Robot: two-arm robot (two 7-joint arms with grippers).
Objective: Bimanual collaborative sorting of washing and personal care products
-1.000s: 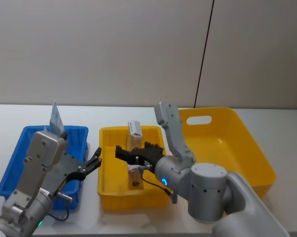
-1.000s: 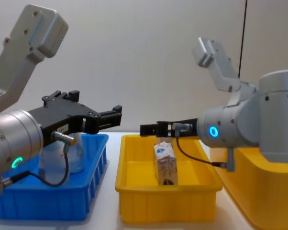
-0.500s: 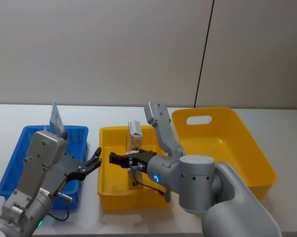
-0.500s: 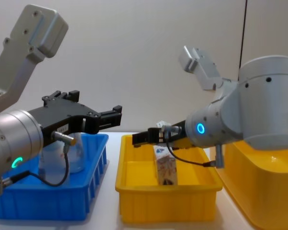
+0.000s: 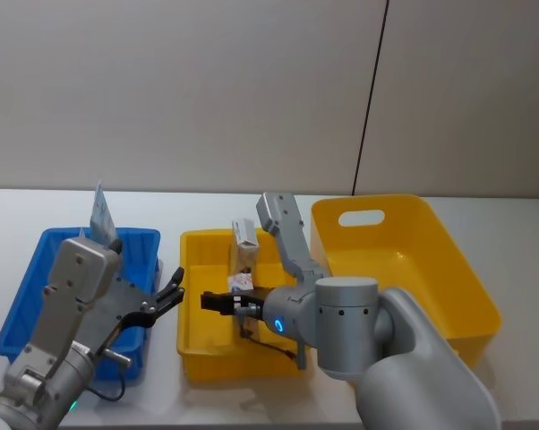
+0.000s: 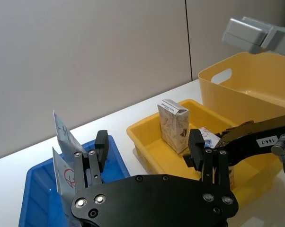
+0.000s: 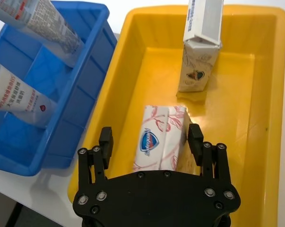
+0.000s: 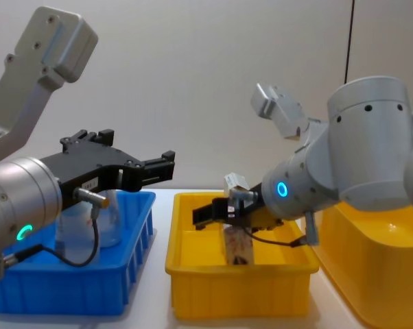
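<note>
A: Right wrist view: right gripper wide open, empty, straddling the lying carton in the yellow bin.
B: Probably light, crushable card; pinch the long flanks gently. Left gripper open, idle over the blue bin.

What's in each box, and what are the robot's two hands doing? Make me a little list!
blue bin: holds two pale pouches with red marks
small yellow bin: holds the near carton and the far carton
big yellow bin: right of the small one
left gripper: open, hovering above the blue bin's right edge
right gripper: open, low in the small yellow bin, a finger each side of the near carton, not squeezing
</note>
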